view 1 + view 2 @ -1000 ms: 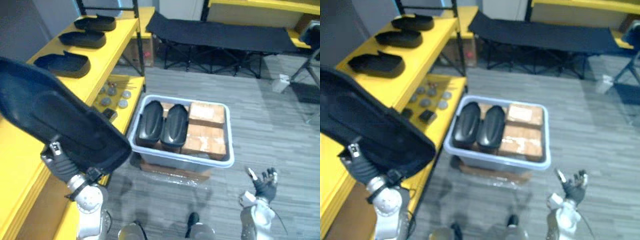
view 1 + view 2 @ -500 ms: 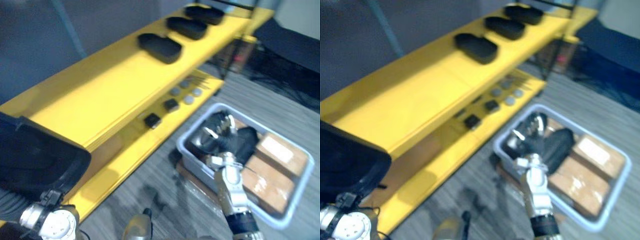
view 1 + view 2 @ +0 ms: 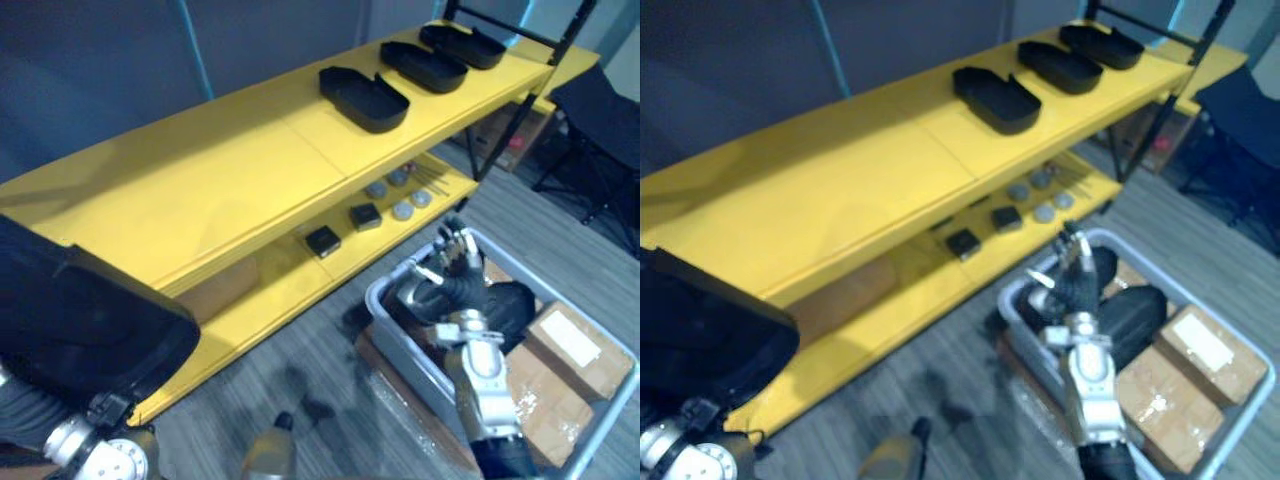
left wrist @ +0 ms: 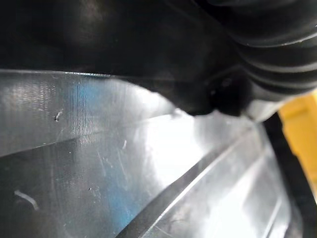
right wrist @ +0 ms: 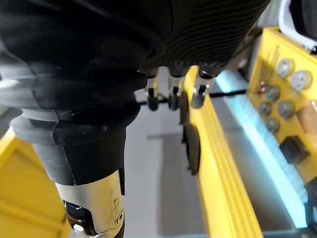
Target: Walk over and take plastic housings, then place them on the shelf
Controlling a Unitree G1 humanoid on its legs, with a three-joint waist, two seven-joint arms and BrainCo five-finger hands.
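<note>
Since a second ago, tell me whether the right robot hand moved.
Yes. The right robot hand went from the air beside the bin to above it.

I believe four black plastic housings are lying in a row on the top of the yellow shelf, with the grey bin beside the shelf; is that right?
Not quite: three housings lie in that row, not four. The left eye view shows the nearest housing, the middle housing and the farthest housing on top of the yellow shelf. The grey bin does stand beside the shelf.

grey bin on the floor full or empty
Not empty: the grey bin holds black plastic housings with cardboard boxes packed beside them.
</note>
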